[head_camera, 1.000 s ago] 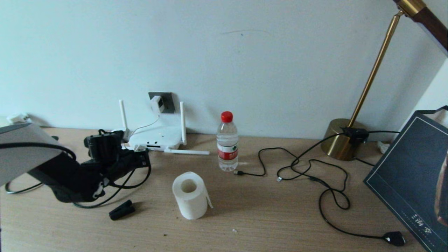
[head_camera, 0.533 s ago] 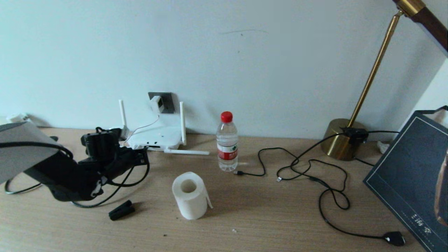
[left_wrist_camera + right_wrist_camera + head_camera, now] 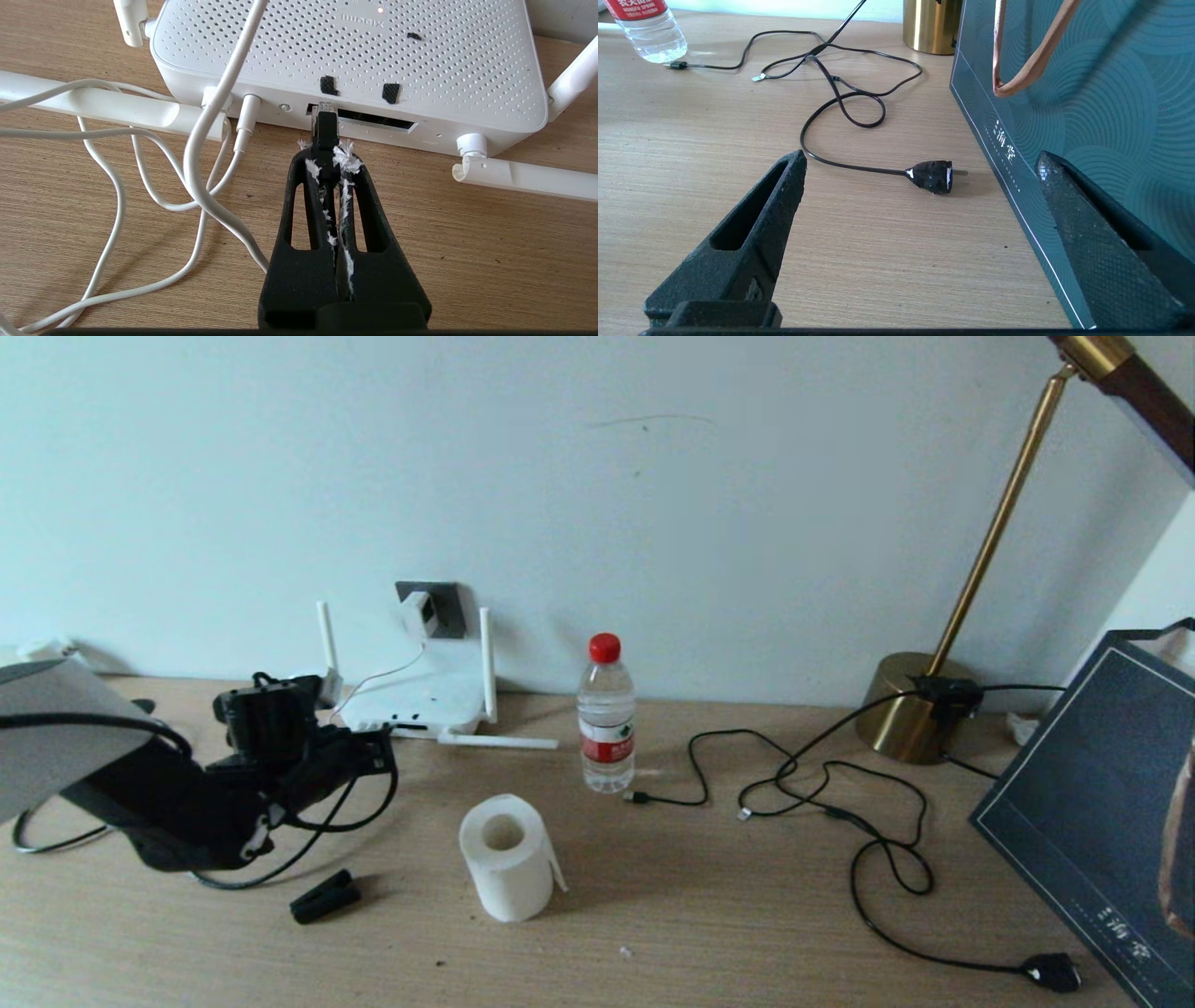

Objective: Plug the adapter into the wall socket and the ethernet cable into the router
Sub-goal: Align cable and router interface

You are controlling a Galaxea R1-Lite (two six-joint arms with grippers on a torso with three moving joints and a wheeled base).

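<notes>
Since the adapter (image 3: 417, 612) is already seated in the wall socket (image 3: 448, 607) at centre left, only the ethernet cable (image 3: 325, 128) remains; its plug is pinched in the closed left hand (image 3: 325, 156), held low and level at the router (image 3: 355, 60) port. The right hand (image 3: 920, 224) is parked, spread wide above the bench (image 3: 691, 140).

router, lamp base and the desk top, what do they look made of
Router: looks like matte white moulded plastic, its top dotted with small vent holes. Lamp base: seems polished brass-coloured metal, with a golden sheen and soft reflections; it may only be plated. Desk top: pale wood grain in fine straight lines, possibly laminate or veneer rather than solid wood.
</notes>
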